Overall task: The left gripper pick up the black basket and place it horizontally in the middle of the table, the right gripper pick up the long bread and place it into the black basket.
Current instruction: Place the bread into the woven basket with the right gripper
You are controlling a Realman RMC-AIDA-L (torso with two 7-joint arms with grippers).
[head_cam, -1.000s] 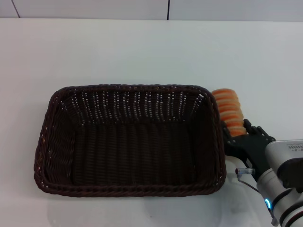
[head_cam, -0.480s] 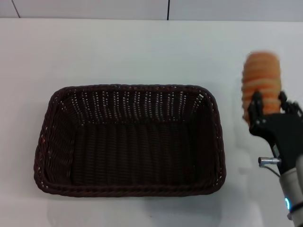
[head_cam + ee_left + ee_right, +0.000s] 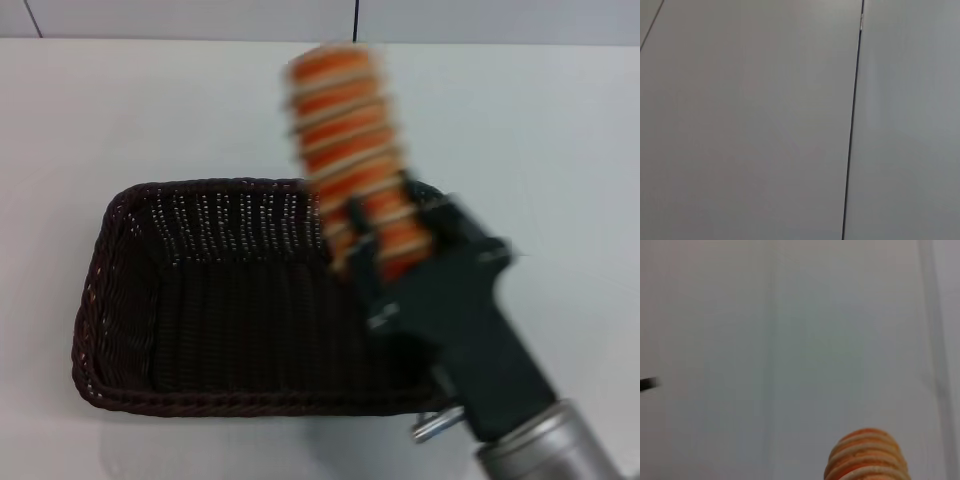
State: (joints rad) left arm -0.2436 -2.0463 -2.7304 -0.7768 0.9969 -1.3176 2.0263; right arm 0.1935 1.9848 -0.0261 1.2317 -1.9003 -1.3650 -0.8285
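On the white worktop point(image 3: 560, 150), the black basket point(image 3: 120, 300) lies crosswise at the middle, its placing step judged done. Above the basket's right half, the right end effector point(image 3: 385, 250) is clamped on the near end of the long bread point(image 3: 350, 140), which it holds raised and slanting far-left (the left end effector is out of sight). Next, by the look of it: lower the loaf inside the rim, then release.

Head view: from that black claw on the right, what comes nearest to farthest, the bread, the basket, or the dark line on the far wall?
1. The long bread: clamped in the right gripper, lifted.
2. The black basket: on the table below, extending to the left.
3. The dark seam: at the far wall.
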